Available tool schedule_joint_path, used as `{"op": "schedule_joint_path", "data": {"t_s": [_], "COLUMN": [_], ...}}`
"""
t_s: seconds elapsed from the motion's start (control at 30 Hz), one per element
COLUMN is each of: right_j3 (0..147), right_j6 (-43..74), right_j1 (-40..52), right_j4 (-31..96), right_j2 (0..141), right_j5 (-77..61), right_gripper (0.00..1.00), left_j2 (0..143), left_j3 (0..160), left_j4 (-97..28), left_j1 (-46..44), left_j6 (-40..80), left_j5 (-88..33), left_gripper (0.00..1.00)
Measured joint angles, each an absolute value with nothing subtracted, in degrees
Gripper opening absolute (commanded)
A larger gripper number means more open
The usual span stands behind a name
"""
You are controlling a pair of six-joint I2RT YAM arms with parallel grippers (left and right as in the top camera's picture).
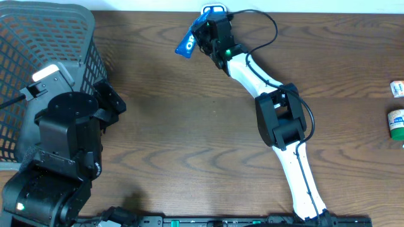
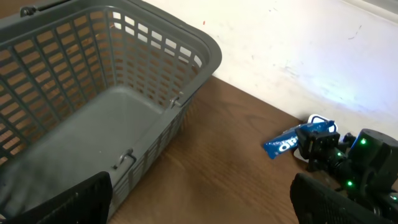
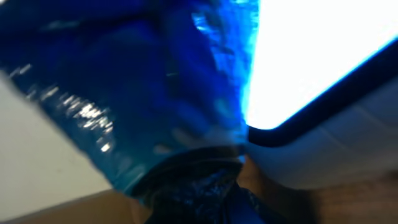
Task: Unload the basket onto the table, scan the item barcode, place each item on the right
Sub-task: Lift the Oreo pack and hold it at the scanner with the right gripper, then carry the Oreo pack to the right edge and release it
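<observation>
A blue snack packet [image 1: 187, 43] is held at the table's far edge, with my right gripper [image 1: 206, 29] shut on its end. It sits right against the white scanner [image 1: 213, 9], which glows bright blue-white. In the right wrist view the packet [image 3: 124, 81] fills the frame beside the lit scanner window [image 3: 323, 56], and the gripper [image 3: 205, 186] clamps its crimped end. The left wrist view shows the packet [image 2: 287, 144] and scanner [image 2: 317, 118] from afar. My left gripper [image 2: 199, 199] hangs open over bare wood, holding nothing, next to the basket [image 1: 38, 38].
The grey plastic basket [image 2: 93, 74] stands at the far left with nothing visible inside. At the right edge lie a small white-green box [image 1: 396, 88] and a green-white tub [image 1: 396, 123]. The right arm [image 1: 281, 120] stretches diagonally across the table.
</observation>
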State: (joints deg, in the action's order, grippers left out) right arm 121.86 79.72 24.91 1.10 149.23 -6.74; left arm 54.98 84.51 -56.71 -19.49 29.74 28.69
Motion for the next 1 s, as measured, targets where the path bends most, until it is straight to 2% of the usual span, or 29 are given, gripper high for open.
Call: {"op": "schedule_joint_path", "data": {"t_s": [0.53,0.87,1.0], "right_j3": [123.11,127.68,128.11], "right_j6": [88.40,80.93,77.36], "right_j1": [24.75,23.68,23.64], "right_j4": [2.87,22.61,39.70], "right_j2": [149.23,145.99,139.74], "right_j5": [-6.55,-15.22,-17.17], "right_gripper": [0.01,0.01,0.01], "left_j2": [54.98,54.98,54.98], "left_j3": [84.51,84.51,84.51], "left_j4": [-56.71,-56.71,-56.75], "left_j1": [-19.49,-19.49,-19.49], "left_j6": [29.74,29.74,29.74], "left_j5": [28.69,28.69,28.69], "left_gripper": [0.92,0.91,0.91]}}
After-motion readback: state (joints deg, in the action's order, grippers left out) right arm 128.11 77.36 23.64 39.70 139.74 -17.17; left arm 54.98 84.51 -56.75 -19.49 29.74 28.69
